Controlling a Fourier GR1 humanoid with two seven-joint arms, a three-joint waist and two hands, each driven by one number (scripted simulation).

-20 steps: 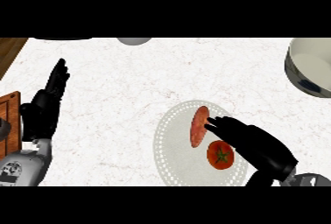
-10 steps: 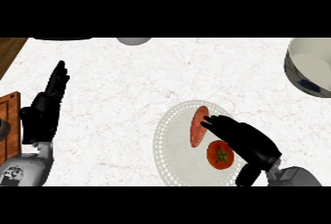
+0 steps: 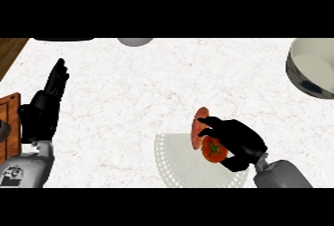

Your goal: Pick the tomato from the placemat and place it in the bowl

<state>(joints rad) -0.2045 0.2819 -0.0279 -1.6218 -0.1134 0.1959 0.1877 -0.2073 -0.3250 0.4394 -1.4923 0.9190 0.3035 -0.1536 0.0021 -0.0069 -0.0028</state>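
The red tomato (image 3: 214, 150) with its green stem sits over the pale round placemat (image 3: 179, 165) at the lower middle. My right hand (image 3: 240, 140) comes in from the lower right and curls round the tomato, fingers above it and thumb below. A reddish oblong item (image 3: 198, 127) stands just left of the fingers, touching the tomato's upper edge. The grey bowl (image 3: 314, 66) sits at the far right edge, well above the hand. My left hand (image 3: 44, 106) rests open at the left edge, fingers pointing up.
A wooden board (image 3: 8, 115) pokes in at the left edge beside my left hand. A grey round object (image 3: 135, 41) and a dark one (image 3: 63, 39) lie along the counter's far edge. White speckled counter stretches between the placemat and the bowl.
My right hand has closed in on the tomato, fingers now wrapped round it, and the tomato has shifted slightly up and left. The left hand has not moved.
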